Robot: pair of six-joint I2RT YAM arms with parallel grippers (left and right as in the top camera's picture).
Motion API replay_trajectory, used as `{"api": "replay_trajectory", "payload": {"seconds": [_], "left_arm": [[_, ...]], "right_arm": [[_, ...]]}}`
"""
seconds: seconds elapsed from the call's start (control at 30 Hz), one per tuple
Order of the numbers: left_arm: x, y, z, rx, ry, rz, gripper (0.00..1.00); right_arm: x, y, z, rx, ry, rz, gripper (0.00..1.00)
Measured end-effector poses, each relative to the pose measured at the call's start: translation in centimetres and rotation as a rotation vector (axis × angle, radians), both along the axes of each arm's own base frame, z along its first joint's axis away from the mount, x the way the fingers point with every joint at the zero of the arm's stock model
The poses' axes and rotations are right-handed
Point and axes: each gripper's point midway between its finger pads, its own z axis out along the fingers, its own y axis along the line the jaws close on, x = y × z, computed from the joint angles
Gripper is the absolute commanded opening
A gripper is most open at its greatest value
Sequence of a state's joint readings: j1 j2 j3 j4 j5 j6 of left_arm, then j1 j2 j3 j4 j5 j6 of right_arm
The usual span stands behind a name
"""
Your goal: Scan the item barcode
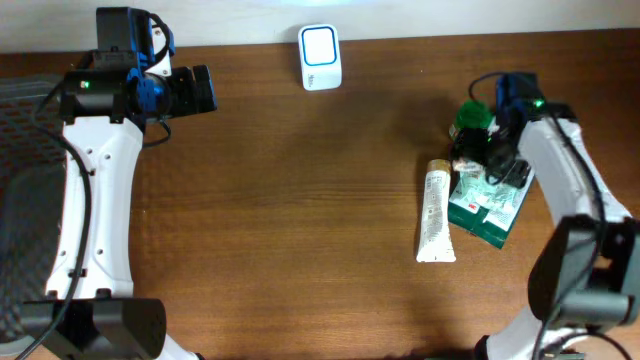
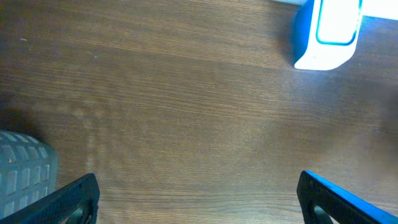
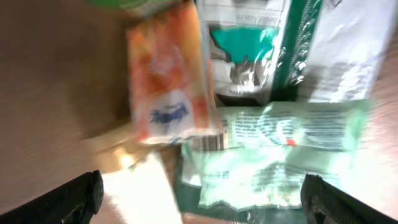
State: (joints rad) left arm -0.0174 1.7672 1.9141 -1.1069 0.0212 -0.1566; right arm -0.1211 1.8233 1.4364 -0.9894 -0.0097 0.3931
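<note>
Two grippers are in view, both spread wide and neither clamped on anything. In the upper left of the overhead view, the left gripper (image 1: 205, 90) points toward frame right. Its black fingers (image 2: 71, 199) sit in the lower corners of the left wrist view, with only the bare brown wooden table (image 2: 155, 93) between them. A white, box-shaped barcode scanner with a blue-framed face (image 1: 320, 57) stands at the top centre of the overhead view, by the table's far edge and well apart from both arms.

The items lie in a small pile at the right of the overhead view. The right gripper (image 1: 490, 160) hangs directly above this pile, released. In the right wrist view its fingertips show at the lower left and lower right corners, and the picture is blurred.

Between and beyond the fingertips lie five items, among them:
- An orange packet with blue print (image 3: 168, 74) is in the upper middle.
- A dark green and white glossy pouch (image 3: 273, 37) is at the upper right, beside the packet.
- A pale green wrapped packet (image 3: 280, 155) lies across the lower right, overlapping the pouch.

A long white tube with a tan cap (image 1: 437, 212) lies just left of the pile in the overhead view. A green bottle cap (image 1: 470, 118) shows at the pile's upper edge.
</note>
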Motion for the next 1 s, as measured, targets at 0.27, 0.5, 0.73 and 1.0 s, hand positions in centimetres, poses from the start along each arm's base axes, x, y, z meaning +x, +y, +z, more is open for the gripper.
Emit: {"api": "replay_trajectory", "payload": {"seconds": [0.27,0.5,0.73,1.0], "left_arm": [[0.0,0.0,0.0,0.0,0.0,0.0,0.99],[0.0,0.0,0.0,0.0,0.0,0.0,0.99],[0.0,0.0,0.0,0.0,0.0,0.0,0.99],[0.0,0.0,0.0,0.0,0.0,0.0,0.99]], "right_arm": [[-2.2,2.4,17.0,-0.06,-0.364,0.132,0.98],[-10.7,5.6,23.6,-0.072,-0.499,0.274,0.98],[-14.3,5.3,24.9,-0.087,-0.533,0.275,0.98],[-14.8,4.6,24.2,-0.119,-0.487,0.261,0.98]]}}
